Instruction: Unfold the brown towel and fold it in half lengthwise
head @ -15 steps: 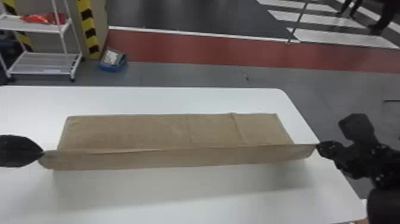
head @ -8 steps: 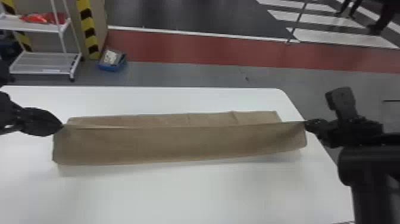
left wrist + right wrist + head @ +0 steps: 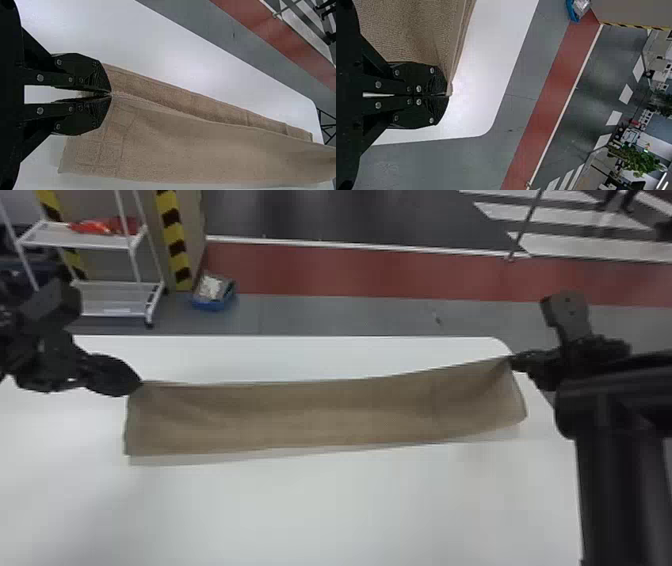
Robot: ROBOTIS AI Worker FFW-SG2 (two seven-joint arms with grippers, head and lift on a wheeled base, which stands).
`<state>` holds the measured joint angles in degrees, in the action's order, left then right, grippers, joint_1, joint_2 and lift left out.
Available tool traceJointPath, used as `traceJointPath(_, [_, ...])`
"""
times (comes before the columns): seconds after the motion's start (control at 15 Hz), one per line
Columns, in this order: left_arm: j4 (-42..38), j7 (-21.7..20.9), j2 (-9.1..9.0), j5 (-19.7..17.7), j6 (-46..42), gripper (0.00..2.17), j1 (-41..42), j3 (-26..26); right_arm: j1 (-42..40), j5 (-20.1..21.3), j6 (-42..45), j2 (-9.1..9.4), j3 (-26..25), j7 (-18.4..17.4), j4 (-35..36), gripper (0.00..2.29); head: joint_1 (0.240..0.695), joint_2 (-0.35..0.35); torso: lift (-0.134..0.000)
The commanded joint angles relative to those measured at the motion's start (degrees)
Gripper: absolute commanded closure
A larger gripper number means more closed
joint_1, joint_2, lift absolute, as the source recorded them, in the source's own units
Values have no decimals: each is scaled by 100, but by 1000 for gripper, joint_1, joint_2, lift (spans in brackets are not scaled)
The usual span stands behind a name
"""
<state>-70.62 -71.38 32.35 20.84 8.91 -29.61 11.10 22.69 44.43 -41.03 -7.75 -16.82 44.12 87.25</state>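
From where I'm standing, take the middle of the brown towel point(image 3: 330, 415) as the clock's centre, twelve on the table's far side. The left gripper point(image 3: 140, 384) sits just past nine, its fingertips pressed together on one corner. The right gripper point(image 3: 511, 361) is between two and three, nipping the other corner in closed tips. The long edge stretches between them, rising towards the right, over the white table point(image 3: 320, 505). Another layer shows on the twelve side in the left wrist view. The six o'clock edge seems near the tabletop, though I can't swear it touches.
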Motion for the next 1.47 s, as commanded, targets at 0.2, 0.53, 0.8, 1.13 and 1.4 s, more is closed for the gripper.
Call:
traceJointPath(0.2, [567,300,8,-1,-403,1018,-300,191,394,409,240,72,3,-62,-727,1531,674,-105,-123])
traceJointPath(0.53, [716,564,-9,8,-438,1018,-344,340,438,672,328,46,21,-62,-1052,1531,681,-106,-123])
traceJointPath(0.8, [716,731,-71,-1,-438,1018,-344,340,438,743,416,28,21,-62,-1184,1531,688,-109,-123])
traceJointPath(1.13, [725,924,-141,-1,-473,826,-273,340,456,769,451,20,152,-264,-1289,1426,687,-114,-123])
traceJointPath(1.4, [725,1337,-150,-106,-684,481,-141,279,438,751,381,28,267,-712,-1386,417,687,-120,-123])
